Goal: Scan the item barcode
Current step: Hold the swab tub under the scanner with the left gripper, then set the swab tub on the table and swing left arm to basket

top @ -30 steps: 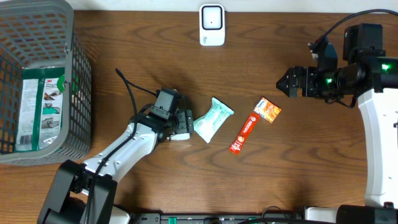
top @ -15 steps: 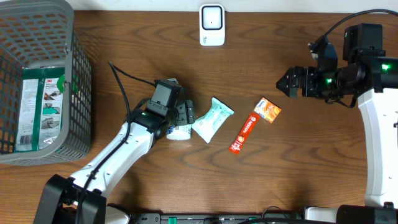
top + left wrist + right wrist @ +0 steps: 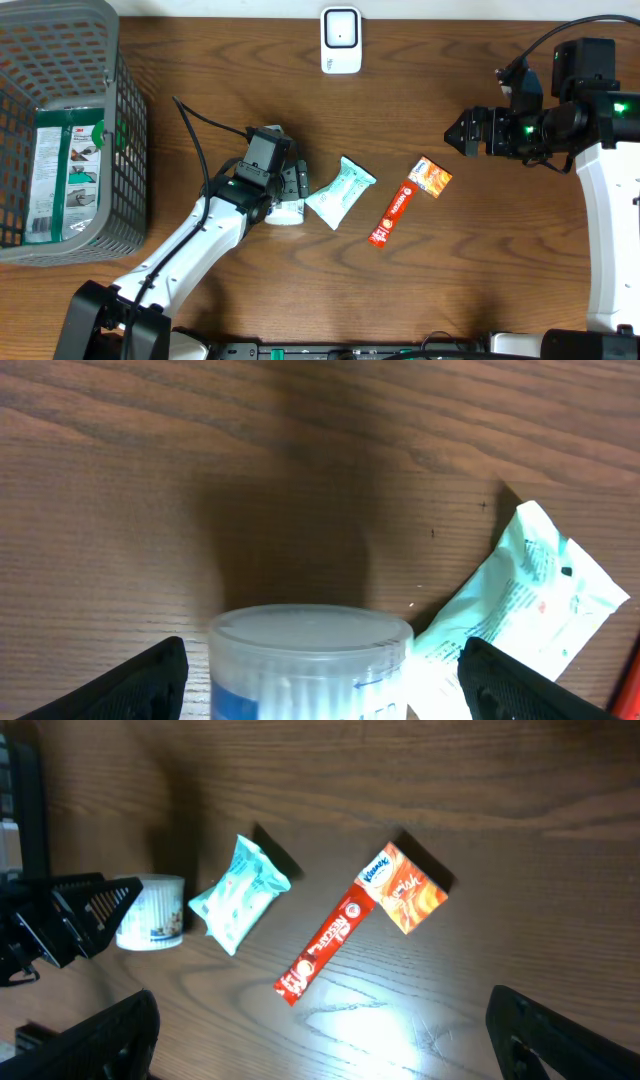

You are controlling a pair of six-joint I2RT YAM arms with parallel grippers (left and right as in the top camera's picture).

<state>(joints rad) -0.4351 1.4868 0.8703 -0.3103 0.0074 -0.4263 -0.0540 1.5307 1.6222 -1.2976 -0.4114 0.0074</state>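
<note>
A white, pale-lidded round tub [image 3: 310, 660] lies on its side on the table [image 3: 480, 250], well apart from the white scanner [image 3: 341, 40].

Dark wood-grain table [image 3: 480, 250], matt, with a sheen under the light at lower centre of the right wrist view. Opaque plastic tub [image 3: 310, 660], smooth lid. Mint packet [image 3: 530, 595]: crinkly film. Red sachet [image 3: 325, 945], glossy. Grey plastic mesh basket [image 3: 130, 150], upper left.

Four small items are lying loose: one round plastic tub [image 3: 288, 212], one pale green pouch [image 3: 340, 192], one red stick packet [image 3: 391, 213], one orange tissue pack [image 3: 431, 177]. One white scanner [image 3: 341, 40] is standing apart. One grey mesh basket [image 3: 130, 150] is sitting nearby, holding one green-and-white package [image 3: 65, 175]
</note>
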